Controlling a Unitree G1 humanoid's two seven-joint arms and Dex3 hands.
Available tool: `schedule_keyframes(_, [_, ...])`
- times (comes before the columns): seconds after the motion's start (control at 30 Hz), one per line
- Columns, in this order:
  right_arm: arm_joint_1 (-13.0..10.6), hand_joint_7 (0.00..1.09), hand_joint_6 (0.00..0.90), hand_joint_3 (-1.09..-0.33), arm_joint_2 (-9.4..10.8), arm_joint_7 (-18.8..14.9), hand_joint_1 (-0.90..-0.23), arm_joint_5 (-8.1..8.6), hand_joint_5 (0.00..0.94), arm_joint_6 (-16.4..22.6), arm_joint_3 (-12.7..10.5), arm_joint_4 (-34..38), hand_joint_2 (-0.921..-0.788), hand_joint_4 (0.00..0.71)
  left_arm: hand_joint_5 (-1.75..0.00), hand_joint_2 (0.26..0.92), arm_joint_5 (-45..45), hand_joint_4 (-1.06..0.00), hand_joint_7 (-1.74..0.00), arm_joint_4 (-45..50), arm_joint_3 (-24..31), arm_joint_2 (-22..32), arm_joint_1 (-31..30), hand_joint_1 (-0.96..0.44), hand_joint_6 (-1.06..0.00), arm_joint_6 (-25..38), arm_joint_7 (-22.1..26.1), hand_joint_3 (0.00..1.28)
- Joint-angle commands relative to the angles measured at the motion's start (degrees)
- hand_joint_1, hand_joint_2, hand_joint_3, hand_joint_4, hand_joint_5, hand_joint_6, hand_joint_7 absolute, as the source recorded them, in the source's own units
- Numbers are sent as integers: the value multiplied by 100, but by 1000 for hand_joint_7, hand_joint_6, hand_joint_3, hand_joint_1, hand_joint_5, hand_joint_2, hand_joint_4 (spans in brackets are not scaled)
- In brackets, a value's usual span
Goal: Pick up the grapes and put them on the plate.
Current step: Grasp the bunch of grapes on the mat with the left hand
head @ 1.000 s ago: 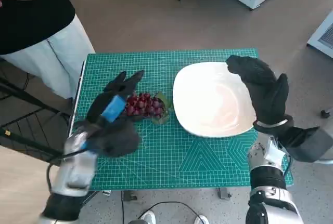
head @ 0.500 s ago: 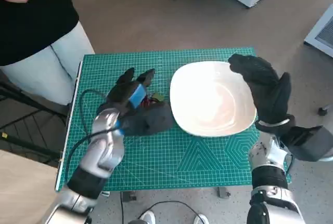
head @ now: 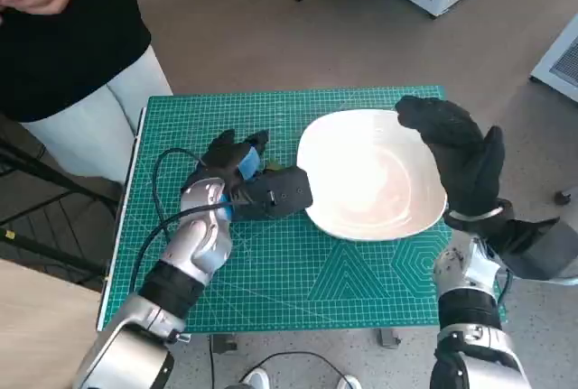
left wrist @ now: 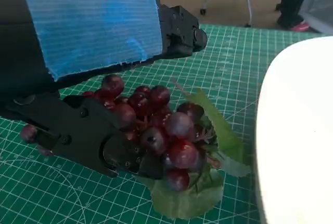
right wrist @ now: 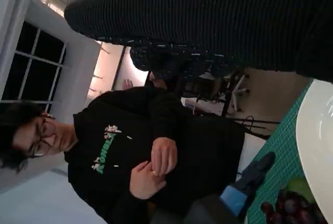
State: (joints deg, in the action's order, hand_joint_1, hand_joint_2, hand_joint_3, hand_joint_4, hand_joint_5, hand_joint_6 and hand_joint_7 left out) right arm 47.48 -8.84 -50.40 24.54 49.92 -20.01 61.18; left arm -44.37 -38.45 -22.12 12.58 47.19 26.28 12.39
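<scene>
1. One bunch of grapes (left wrist: 156, 130), one white plate (head: 370, 177), both on the green worktop (head: 343, 281).
2. Left hand (head: 248, 186) covers the grapes, fingers seemingly closing around them, just beside the plate.
3. Right hand (head: 456, 154) hovers, fingers apart, empty.

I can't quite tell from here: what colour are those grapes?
Dark red-purple grapes, on green leaves; clearest in the left wrist view.

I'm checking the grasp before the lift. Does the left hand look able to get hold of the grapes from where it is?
Probably yes. The left hand is right over the grapes, its fingers against the bunch, and nothing lies between them.
</scene>
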Motion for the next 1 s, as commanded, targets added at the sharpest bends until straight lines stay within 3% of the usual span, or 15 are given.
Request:
schedule_keyframes(0.03, [-48, 2, 433, -575, -17, -45, -576, -1, 3, -41, -26, 88, -921, 354, 1, 764, 140, 1, -1, -736, -77, -131, 293, -440, -163, -172, -298, 5])
schedule_keyframes(0.6, [-51, 2, 434, -574, -23, -84, -573, 15, 2, -33, -62, 108, -921, 357, -8, 768, 543, -23, -13, -2047, -175, -265, 708, -445, -197, -553, -581, 3])
schedule_keyframes(1.0, [-53, 1, 434, -574, -5, -114, -576, 17, 1, -25, -79, 123, -921, 357, -22, 775, 727, -152, -22, -2662, -270, -322, 972, -384, -268, -624, -501, 3])
